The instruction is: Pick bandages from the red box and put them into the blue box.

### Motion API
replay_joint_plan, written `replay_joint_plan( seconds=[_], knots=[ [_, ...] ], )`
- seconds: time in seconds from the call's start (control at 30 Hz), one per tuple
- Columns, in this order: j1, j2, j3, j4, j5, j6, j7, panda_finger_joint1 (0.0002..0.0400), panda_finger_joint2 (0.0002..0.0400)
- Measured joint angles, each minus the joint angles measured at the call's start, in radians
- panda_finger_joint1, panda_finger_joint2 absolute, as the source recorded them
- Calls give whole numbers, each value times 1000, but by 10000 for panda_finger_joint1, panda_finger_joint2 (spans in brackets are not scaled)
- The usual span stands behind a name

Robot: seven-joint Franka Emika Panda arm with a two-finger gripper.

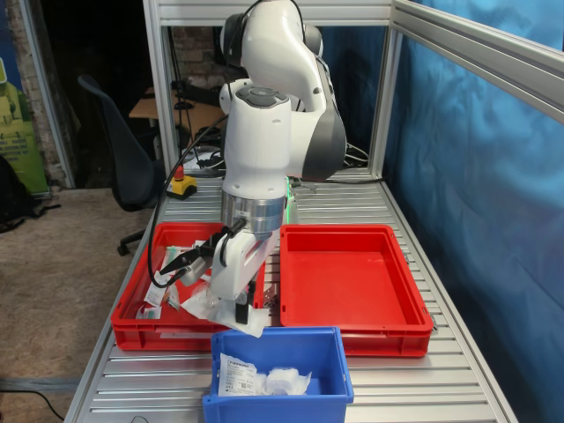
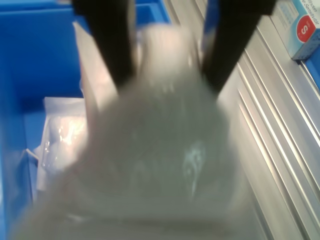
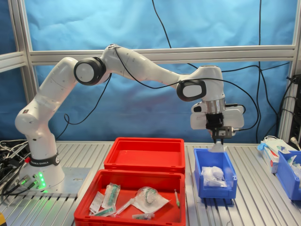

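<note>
My gripper [image 3: 219,139] is shut on a bandage [image 3: 217,148], a soft white pad in clear wrap that hangs from the fingers just above the far rim of the blue box [image 3: 214,181]. In the first exterior view the gripper [image 1: 242,304] holds the bandage [image 1: 244,321] over the blue box's [image 1: 278,401] rear left corner. The wrist view shows the two dark fingers [image 2: 112,45] pinching the blurred bandage [image 2: 160,150], with the blue box [image 2: 35,65] below and another wrapped pad [image 2: 60,135] lying in it. The red box [image 1: 348,273] with the bare floor stands beside it.
A second red tray [image 3: 94,200] holds syringe packs, paper packets and a wrapped roll [image 3: 148,195]. A printed packet [image 1: 236,374] lies in the blue box. On the second exterior view's right stand a carton [image 3: 273,153] and another blue bin [image 3: 289,172]. Aluminium frame posts ring the table.
</note>
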Motion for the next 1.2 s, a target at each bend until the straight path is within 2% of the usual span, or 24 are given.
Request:
replay_joint_plan(
  seconds=[0.13,0.17,0.27,0.3,0.47,0.5,0.6,0.63,0.77,0.8,0.93,0.97,1.1,1.13,1.2],
  knots=[
    [3,0,0,0,0,0,0,65,65],
    [4,0,0,0,0,0,0,112,112],
    [6,0,0,0,0,0,0,112,112],
    [7,0,0,0,0,0,0,162,162],
    [7,0,0,0,0,0,0,162,162],
    [7,0,0,0,0,0,0,213,213],
    [7,0,0,0,0,0,0,213,213],
    [7,0,0,0,0,0,0,262,262],
    [7,0,0,0,0,0,0,262,262],
    [7,0,0,0,0,0,0,313,313],
    [7,0,0,0,0,0,0,313,313],
    [7,0,0,0,0,0,0,363,363],
    [12,0,-2,0,0,0,0,363,363],
    [14,0,-2,0,0,0,0,393,393],
    [20,0,-3,0,0,0,0,393,393]
  ],
)
